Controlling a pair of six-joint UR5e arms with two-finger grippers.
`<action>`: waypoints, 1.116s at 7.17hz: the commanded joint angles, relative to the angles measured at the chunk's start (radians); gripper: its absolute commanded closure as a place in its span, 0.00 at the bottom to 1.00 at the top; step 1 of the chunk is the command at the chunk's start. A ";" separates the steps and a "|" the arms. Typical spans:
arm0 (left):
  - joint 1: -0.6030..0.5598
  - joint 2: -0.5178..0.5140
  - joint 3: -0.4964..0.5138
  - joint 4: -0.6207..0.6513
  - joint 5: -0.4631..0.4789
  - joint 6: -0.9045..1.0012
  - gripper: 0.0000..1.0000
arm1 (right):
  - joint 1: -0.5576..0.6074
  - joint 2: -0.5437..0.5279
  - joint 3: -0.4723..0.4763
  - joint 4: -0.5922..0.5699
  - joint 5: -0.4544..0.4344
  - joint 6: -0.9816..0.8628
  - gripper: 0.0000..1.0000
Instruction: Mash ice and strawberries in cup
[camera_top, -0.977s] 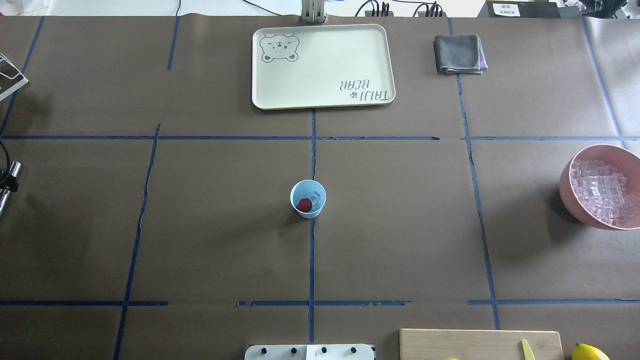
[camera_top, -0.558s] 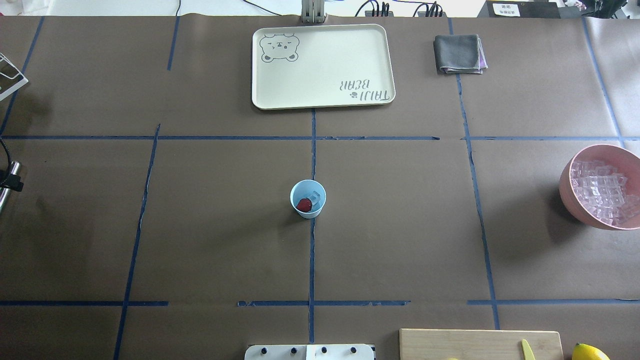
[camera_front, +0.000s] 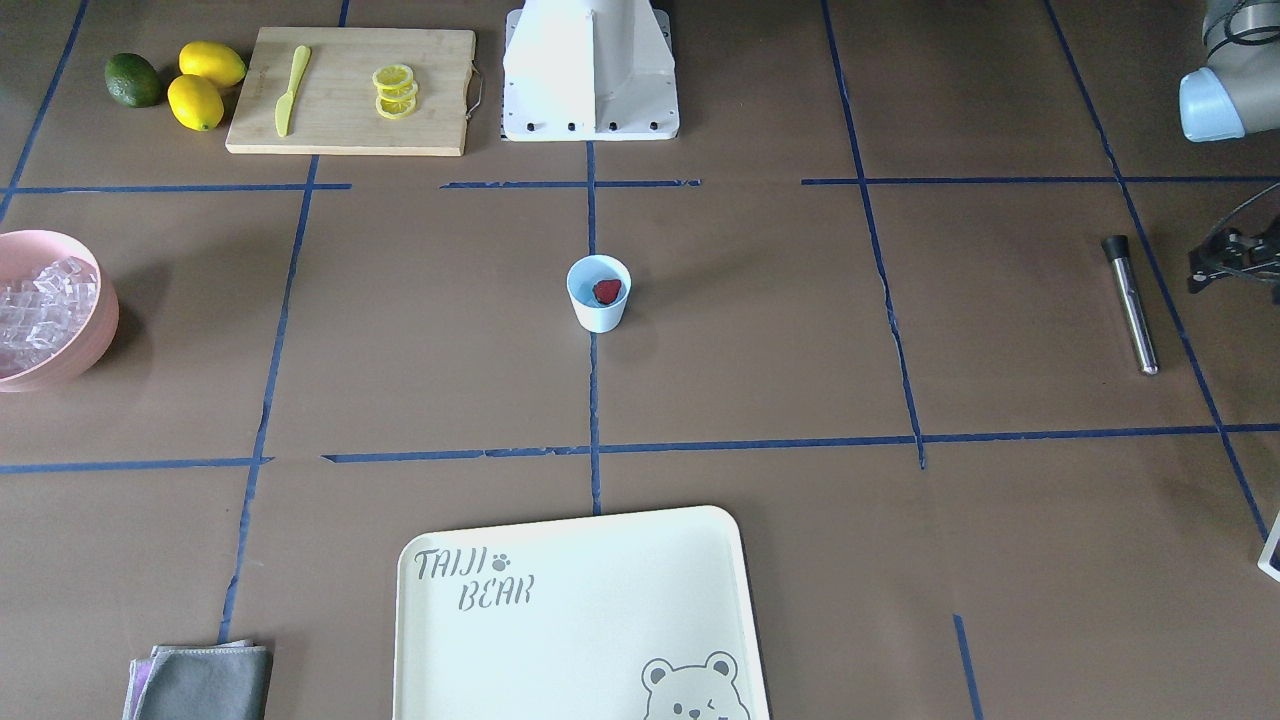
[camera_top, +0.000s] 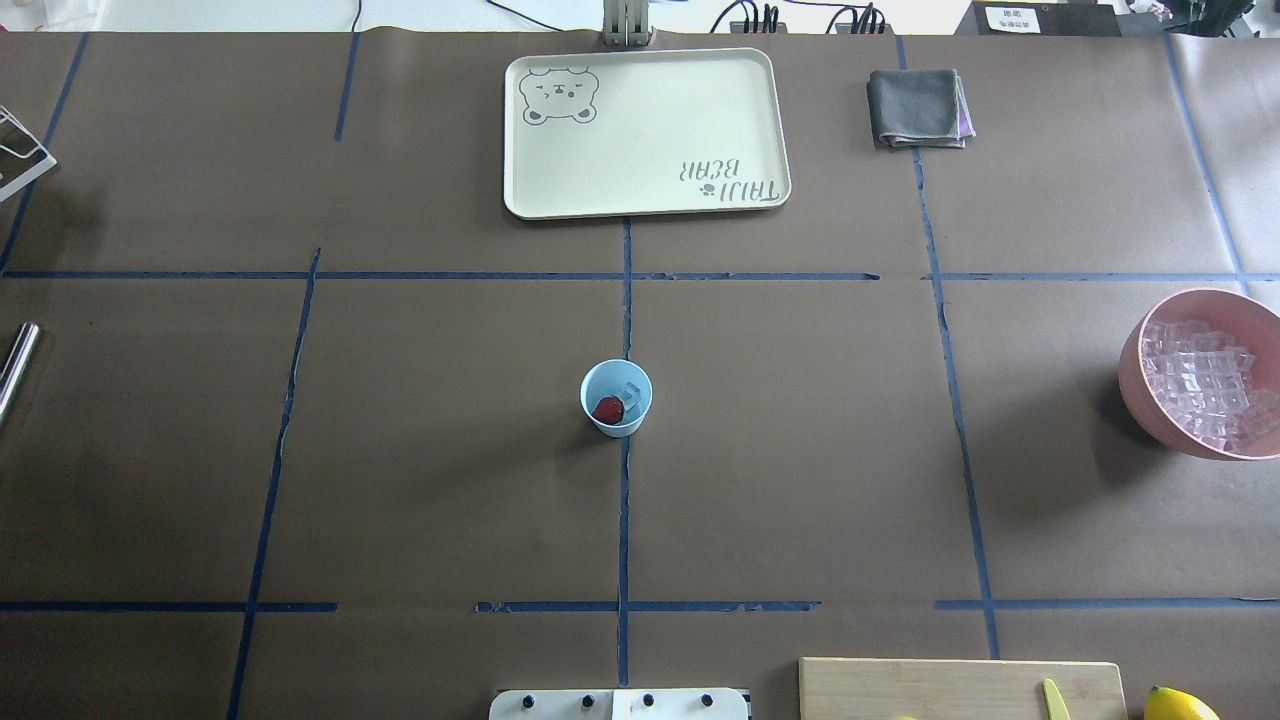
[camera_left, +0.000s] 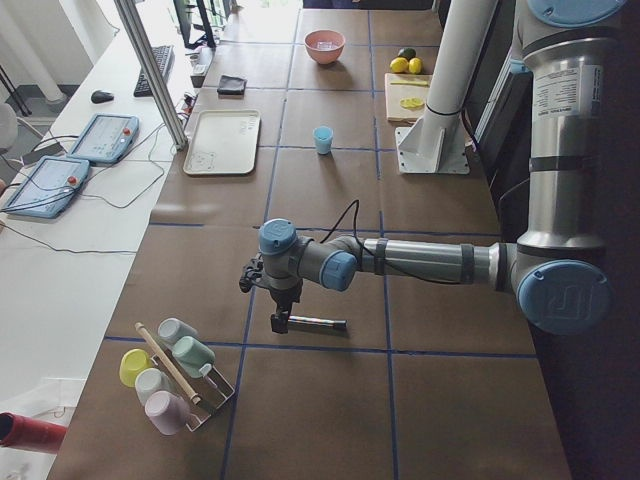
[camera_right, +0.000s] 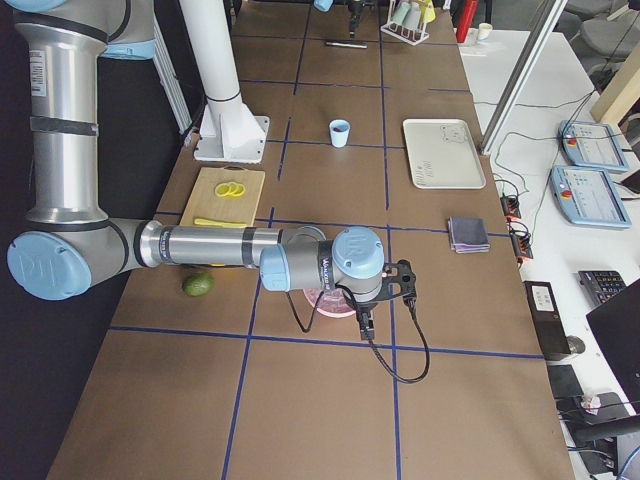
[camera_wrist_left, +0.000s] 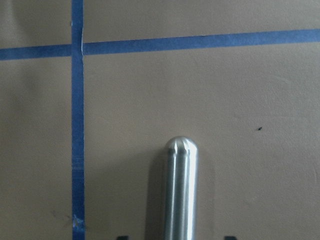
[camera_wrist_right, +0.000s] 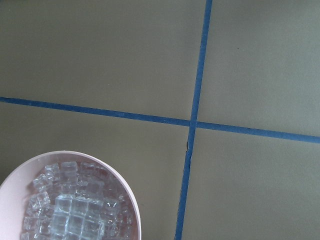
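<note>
The pale blue cup (camera_top: 616, 398) stands at the table's middle and also shows in the front view (camera_front: 598, 300). Inside it lie one red strawberry (camera_top: 607, 409) and a clear ice cube (camera_top: 631, 391). A steel muddler (camera_front: 1130, 303) lies flat at the table's left end; its rounded tip fills the left wrist view (camera_wrist_left: 181, 190). My left gripper (camera_front: 1215, 262) hangs over the muddler's rounded end, jaws apart on either side of it, not touching. My right gripper (camera_right: 367, 318) hovers by the pink ice bowl (camera_right: 330, 300); I cannot tell whether it is open.
The pink bowl (camera_top: 1135, 365) holds several ice cubes at the right edge. A cream tray (camera_top: 770, 120) and a grey cloth (camera_top: 918, 108) lie at the far side. A cutting board (camera_front: 440, 90) with lemon slices and a knife, lemons and an avocado sit near the base. A cup rack (camera_left: 170, 375) stands at the left end.
The black part of my left gripper seen at the overhead view's left edge has slipped out of that view. The muddler stays on the table. The cup has not moved.
</note>
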 joint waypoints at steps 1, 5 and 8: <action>-0.184 -0.039 -0.003 0.195 -0.072 0.193 0.00 | 0.000 -0.001 -0.004 0.004 0.002 0.000 0.00; -0.286 -0.021 0.072 0.197 -0.127 0.190 0.00 | 0.000 0.000 -0.006 0.007 0.004 0.000 0.00; -0.288 -0.019 0.070 0.196 -0.129 0.189 0.00 | 0.000 -0.001 -0.006 0.008 0.003 0.000 0.00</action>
